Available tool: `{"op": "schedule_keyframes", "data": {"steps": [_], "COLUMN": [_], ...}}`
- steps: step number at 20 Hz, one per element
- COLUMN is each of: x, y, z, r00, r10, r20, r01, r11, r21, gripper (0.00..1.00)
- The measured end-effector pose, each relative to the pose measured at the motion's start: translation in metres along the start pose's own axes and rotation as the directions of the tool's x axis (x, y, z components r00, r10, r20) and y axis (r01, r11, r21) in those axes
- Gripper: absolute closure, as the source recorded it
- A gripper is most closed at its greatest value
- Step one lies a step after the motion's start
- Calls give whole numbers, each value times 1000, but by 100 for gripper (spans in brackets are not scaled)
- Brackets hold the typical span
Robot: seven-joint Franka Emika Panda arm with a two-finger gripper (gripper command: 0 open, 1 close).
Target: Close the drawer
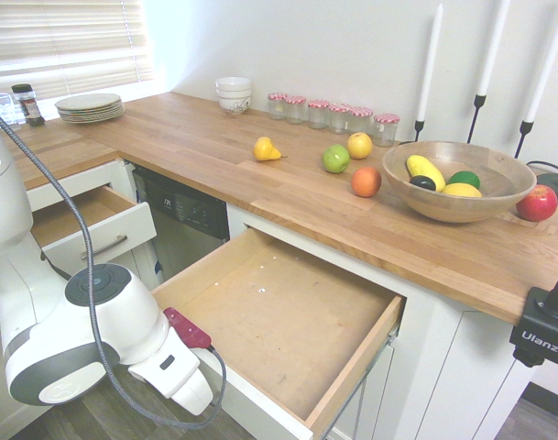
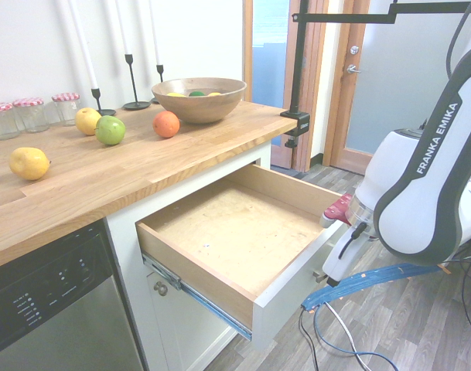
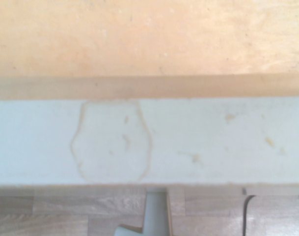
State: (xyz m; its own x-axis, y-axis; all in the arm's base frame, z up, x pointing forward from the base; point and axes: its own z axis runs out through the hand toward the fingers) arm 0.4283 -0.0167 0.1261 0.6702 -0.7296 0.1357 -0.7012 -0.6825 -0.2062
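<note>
One gripper, its jaw state impossible to tell because no separate fingers or gap can be made out in any view, sits at the white front of the drawer, near the front's top edge. In the wrist view that top edge runs straight across, stained, with the pale wood bottom beyond. The drawer stands fully pulled out below the wooden countertop, at 6 o'clock from the fruit. Judgement: press squarely on the front, push level along the runners toward the cabinet, avoid skewing it.
</note>
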Motion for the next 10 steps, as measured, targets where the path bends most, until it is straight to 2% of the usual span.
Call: {"op": "schedule_keyframes", "data": {"steps": [5, 10], "x": [13, 35], "y": [-18, -55], "z": [11, 15], "r00": [1000, 1000], "r10": [1, -6], "r20": [-1, 2], "r01": [-1, 6], "r11": [1000, 1000], "r21": [17, 21], "gripper": [100, 100]}}
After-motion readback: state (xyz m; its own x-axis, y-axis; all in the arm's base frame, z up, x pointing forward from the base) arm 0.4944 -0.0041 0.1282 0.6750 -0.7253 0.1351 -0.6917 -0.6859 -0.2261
